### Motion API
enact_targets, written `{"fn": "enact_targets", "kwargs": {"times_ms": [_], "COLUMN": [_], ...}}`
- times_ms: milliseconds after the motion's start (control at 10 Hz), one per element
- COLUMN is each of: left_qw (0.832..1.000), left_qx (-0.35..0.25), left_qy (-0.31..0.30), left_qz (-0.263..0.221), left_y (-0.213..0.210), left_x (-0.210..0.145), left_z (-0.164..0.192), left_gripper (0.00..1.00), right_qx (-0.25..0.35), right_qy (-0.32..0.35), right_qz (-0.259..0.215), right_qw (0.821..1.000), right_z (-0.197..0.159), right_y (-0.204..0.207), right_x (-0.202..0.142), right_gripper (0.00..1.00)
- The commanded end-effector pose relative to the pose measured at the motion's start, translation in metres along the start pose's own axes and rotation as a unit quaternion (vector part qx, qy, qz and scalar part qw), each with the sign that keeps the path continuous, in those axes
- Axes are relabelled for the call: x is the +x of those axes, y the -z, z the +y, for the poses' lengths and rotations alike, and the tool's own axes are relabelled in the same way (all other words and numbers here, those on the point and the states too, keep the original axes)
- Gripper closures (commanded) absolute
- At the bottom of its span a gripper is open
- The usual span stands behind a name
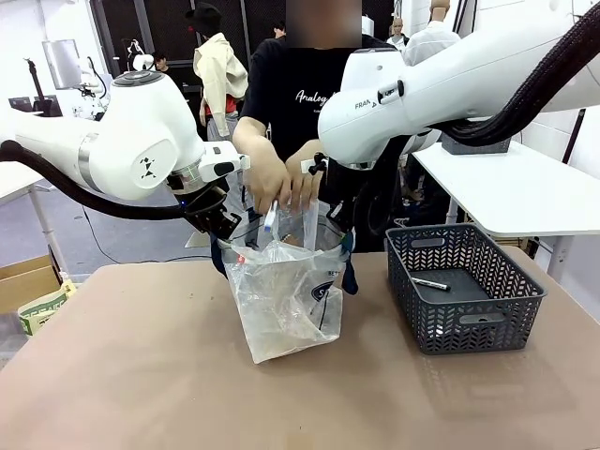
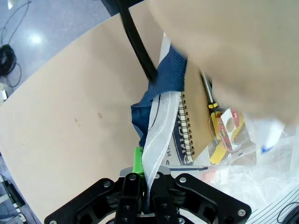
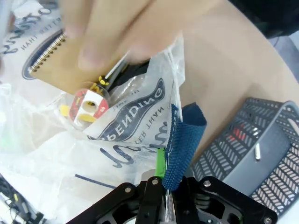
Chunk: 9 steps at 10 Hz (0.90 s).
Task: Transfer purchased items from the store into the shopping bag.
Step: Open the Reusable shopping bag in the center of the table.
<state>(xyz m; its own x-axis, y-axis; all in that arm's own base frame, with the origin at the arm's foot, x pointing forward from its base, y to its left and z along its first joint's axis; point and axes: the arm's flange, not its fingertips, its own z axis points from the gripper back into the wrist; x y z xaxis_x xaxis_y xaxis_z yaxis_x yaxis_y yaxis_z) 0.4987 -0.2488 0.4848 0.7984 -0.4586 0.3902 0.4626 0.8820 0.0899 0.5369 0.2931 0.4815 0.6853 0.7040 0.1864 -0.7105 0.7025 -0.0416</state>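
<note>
The shopping bag [image 1: 286, 300] stands open in the middle of the table, held up by both grippers. My left gripper [image 1: 220, 225] is shut on its left rim [image 2: 154, 135], beside a navy handle [image 2: 166, 77]. My right gripper [image 3: 170, 186] is shut on the right rim and the other navy handle [image 3: 183, 140]. The person's hands [image 1: 281, 178] hold a slim pale stick [image 1: 270, 217] over the bag's mouth. Inside the bag lie a spiral notebook [image 2: 198, 126], a yellow-and-red piece [image 2: 226, 135] and a screwdriver [image 2: 207, 88].
A dark grey lattice basket [image 1: 511, 309] stands on the table to the right of the bag, with a small pen [image 1: 429, 282] lying in it. The person stands right behind the bag at the far edge. Bare brown tabletop [image 1: 122, 366] spreads in front.
</note>
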Motion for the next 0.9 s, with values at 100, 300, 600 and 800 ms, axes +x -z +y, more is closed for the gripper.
{"fn": "enact_targets", "kwargs": {"times_ms": [100,300,600,800], "left_qw": [1.000,1.000,1.000,1.000], "left_qx": [0.002,0.002,0.002,0.002], "left_qy": [0.003,0.003,0.003,0.003], "left_qz": [-0.001,-0.001,-0.001,-0.001], "left_y": [-0.001,-0.001,-0.001,-0.001], "left_x": [0.000,0.000,0.000,0.000], "left_z": [-0.001,-0.001,-0.001,-0.001], "left_gripper": [1.00,1.00,1.00,1.00], "right_qx": [-0.020,-0.021,-0.026,-0.025], "right_qy": [0.013,0.019,0.026,0.033], "right_qz": [0.020,0.020,0.019,0.023], "right_qw": [1.000,0.999,0.999,0.999], "right_z": [-0.001,-0.002,-0.006,-0.010], "right_y": [-0.004,-0.007,-0.014,-0.016], "right_x": [0.002,0.002,0.003,0.003], "right_gripper": [1.00,1.00,1.00,1.00]}}
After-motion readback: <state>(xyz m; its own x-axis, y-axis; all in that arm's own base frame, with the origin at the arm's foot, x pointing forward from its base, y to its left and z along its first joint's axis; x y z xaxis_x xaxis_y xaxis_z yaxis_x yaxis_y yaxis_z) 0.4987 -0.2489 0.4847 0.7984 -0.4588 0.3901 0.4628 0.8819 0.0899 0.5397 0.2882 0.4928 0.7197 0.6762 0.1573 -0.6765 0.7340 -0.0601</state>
